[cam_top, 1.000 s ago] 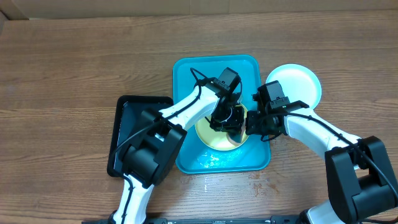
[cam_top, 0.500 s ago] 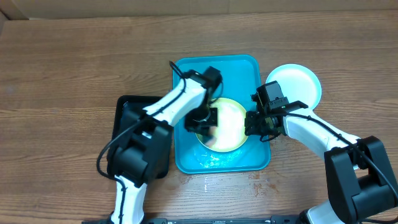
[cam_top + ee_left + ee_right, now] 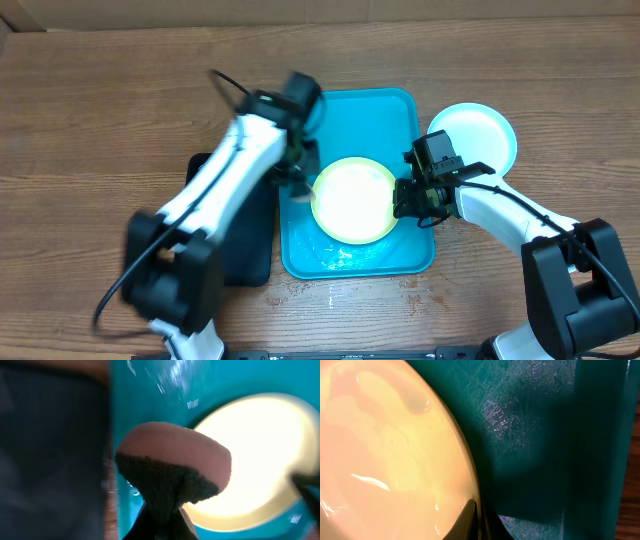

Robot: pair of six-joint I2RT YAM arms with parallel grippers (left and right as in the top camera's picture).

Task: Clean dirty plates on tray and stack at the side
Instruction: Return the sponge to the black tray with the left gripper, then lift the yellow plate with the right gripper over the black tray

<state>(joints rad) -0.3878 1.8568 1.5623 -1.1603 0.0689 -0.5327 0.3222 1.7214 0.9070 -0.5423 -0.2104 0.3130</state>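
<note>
A yellow-green rimmed plate lies in the turquoise tray. My right gripper is shut on the plate's right rim; in the right wrist view its fingers pinch the plate's edge over the tray floor. My left gripper is over the tray's left edge, shut on a sponge with a pink top and a dark scouring side. It is off the plate. A light-blue rimmed plate sits on the table right of the tray. A third plate does not show.
A black tray lies left of the turquoise tray, partly under my left arm; it also shows in the left wrist view. Wet streaks glisten on the turquoise tray's floor. Wooden table all round.
My left gripper has swept the sponge leftward off the plate to the tray's left edge. The whole plate face now shows. The right gripper has stayed on the rim.
</note>
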